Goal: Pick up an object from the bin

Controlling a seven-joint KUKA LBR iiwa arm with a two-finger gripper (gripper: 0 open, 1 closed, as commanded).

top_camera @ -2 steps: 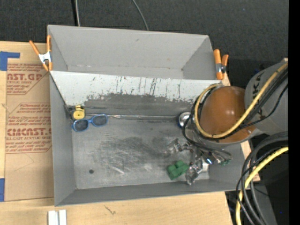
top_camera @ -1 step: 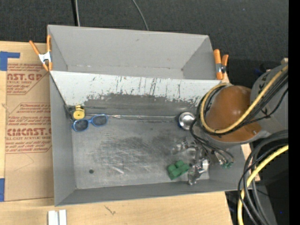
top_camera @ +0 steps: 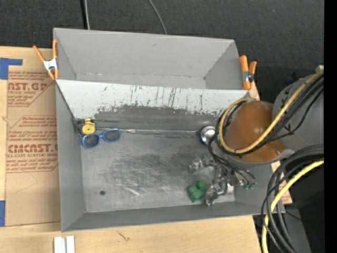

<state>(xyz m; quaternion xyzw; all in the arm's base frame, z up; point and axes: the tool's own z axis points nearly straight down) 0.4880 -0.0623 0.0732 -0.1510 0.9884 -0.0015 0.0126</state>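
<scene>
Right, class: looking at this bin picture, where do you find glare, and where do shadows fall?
Camera view: a bright glint sits on the silver ball near the arm. The bin has a pale, evenly lit back wall. Its floor looks darker under the end effector, beside the green block. The blue sunglasses at the left cast hardly any shadow.

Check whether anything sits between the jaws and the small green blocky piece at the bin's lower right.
Nothing visible does. The jaws of the gripper hang just right of the small green blocky piece. The shiny round metal ball lies further up the view, and the blue plastic sunglasses sit far left.
</scene>
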